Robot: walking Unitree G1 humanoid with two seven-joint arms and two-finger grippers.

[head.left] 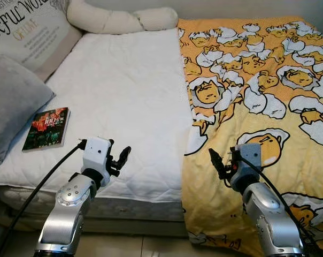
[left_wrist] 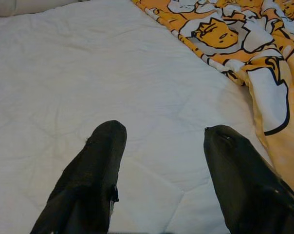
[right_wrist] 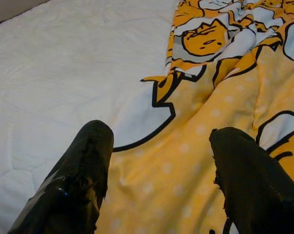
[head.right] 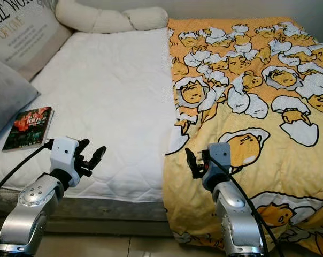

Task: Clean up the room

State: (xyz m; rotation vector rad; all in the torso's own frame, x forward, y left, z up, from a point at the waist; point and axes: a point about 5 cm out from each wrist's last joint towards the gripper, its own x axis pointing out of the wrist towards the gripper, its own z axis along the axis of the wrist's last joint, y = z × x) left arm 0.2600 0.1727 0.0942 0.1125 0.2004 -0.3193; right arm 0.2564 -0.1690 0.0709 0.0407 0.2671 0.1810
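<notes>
Across the bed's white mattress [head.left: 124,96] the yellow blanket [head.left: 258,107] covers only the right half, both tools, left [head.left: 120,158] and right [head.left: 219,163], hovering released at the near edge, seemingly poised to spread it leftward.

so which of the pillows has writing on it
The beige pillow propped at the bed's far left corner has printed lettering. The grey pillow below it and the cream bolster are plain.
</notes>
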